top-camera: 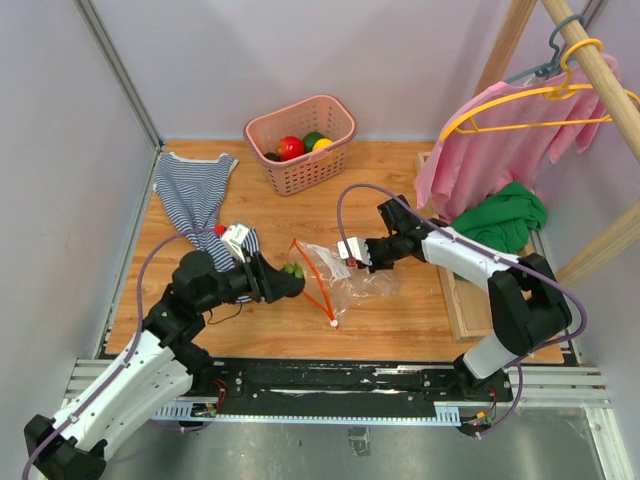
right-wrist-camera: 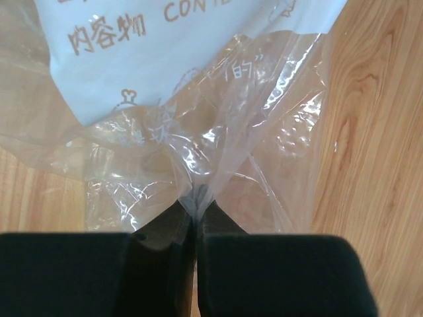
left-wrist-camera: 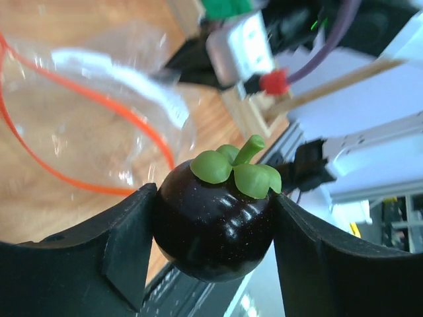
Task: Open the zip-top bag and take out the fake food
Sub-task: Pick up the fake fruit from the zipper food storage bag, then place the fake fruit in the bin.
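One dark purple mangosteen [left-wrist-camera: 211, 231] sits clamped in my left hand [left-wrist-camera: 213, 198], just left of the open zip-top bag [top-camera: 345, 285]; my right hand [right-wrist-camera: 195, 214] pinches its plastic.

- Overhead, you look down from behind over the whole table [top-camera: 425, 325].
- Left wrist: close, facing the zip-top bag [left-wrist-camera: 86, 119] you see overhead.
- Right wrist: tight against that bag.

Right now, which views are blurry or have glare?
Left wrist: the toy mangosteen is sharp with small highlights, the zip-top bag behind it soft. Right wrist: bag crinkles glint, the near fingers are blurred. Top external: evenly lit, no strong glare.
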